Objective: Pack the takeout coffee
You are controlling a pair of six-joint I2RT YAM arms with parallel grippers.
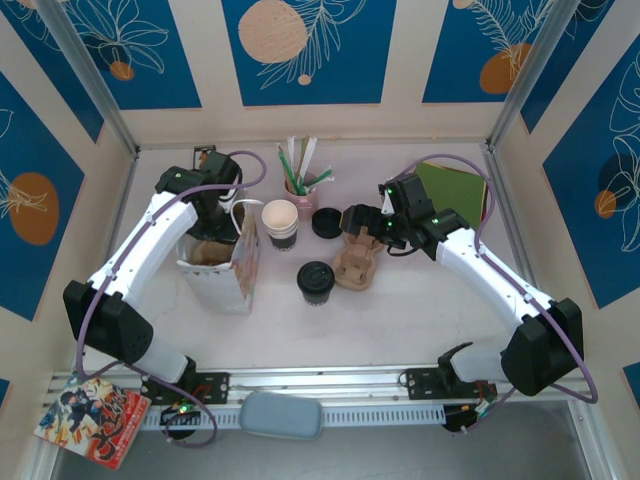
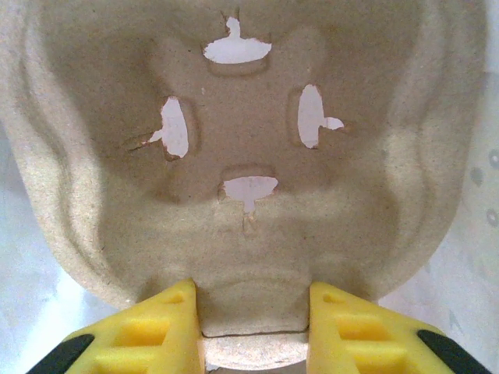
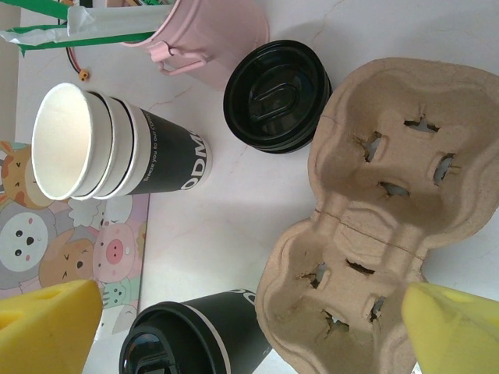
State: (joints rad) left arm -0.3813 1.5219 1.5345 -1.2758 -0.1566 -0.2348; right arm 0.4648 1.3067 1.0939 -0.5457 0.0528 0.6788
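tray held, coffee waiting
my left gripper [image 2: 253,312] pinches the cup tray [image 2: 234,140] at the frame's bottom edge; my right gripper [image 3: 249,327] hangs wide open over the coffee [image 3: 191,339], bottom centre.

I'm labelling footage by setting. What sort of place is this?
Likely a lab test cell staged as a café takeout counter: decorated panels wall in the table, which carries stacked paper cups, a pulp cup carrier and a pink bucket of straws.
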